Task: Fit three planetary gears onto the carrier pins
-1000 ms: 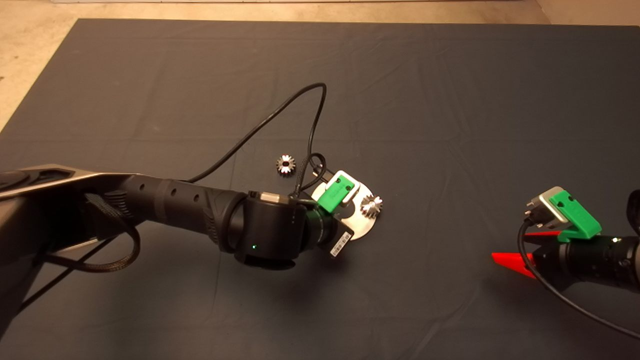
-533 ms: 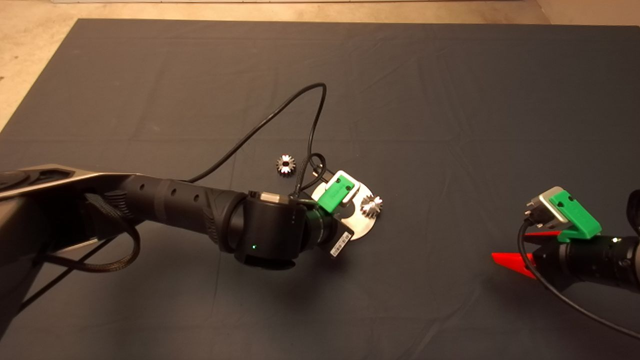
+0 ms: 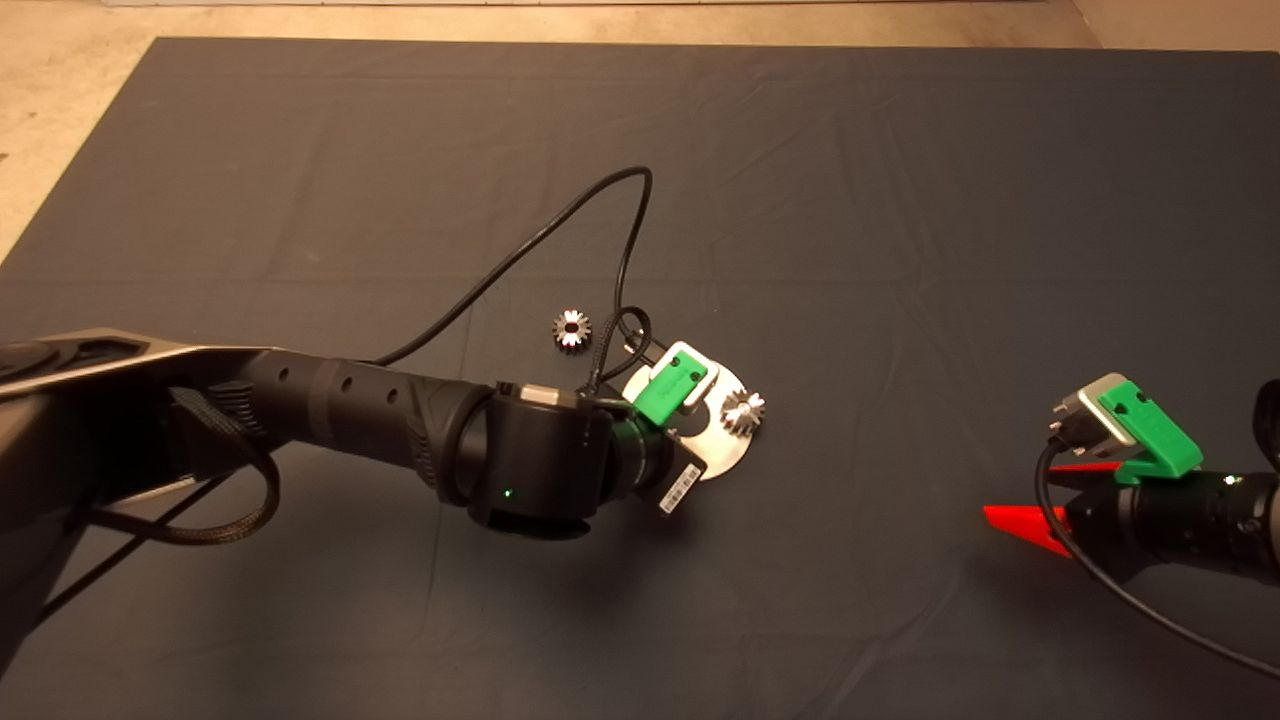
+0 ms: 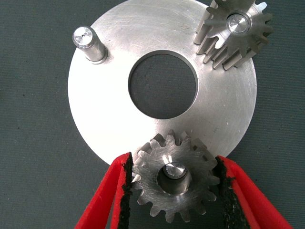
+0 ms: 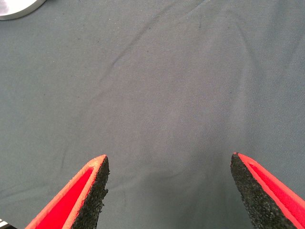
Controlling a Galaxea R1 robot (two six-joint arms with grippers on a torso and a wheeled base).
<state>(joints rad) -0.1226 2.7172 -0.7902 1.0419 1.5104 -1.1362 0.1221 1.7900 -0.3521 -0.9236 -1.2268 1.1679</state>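
Note:
The round steel carrier plate (image 4: pixel 109 119) lies on the dark mat, near mid-mat in the head view (image 3: pixel 728 452). One planetary gear (image 4: pixel 236 31) sits on a carrier pin; it also shows in the head view (image 3: pixel 744 411). My left gripper (image 4: pixel 174 191) is opening around a second gear (image 4: pixel 174 183) at the plate's rim, with a pin end (image 4: pixel 174 170) showing in its bore. The third pin (image 4: pixel 88 43) is bare. A third gear (image 3: pixel 571 328) lies loose on the mat beyond the plate. My right gripper (image 3: pixel 1020 492) is open and empty at the mat's right side.
The left wrist's black cable (image 3: pixel 600 230) loops over the mat behind the plate. The left arm (image 3: pixel 380 420) covers much of the plate in the head view. The right wrist view shows bare mat (image 5: pixel 167 86) and a sliver of the plate (image 5: pixel 16 8).

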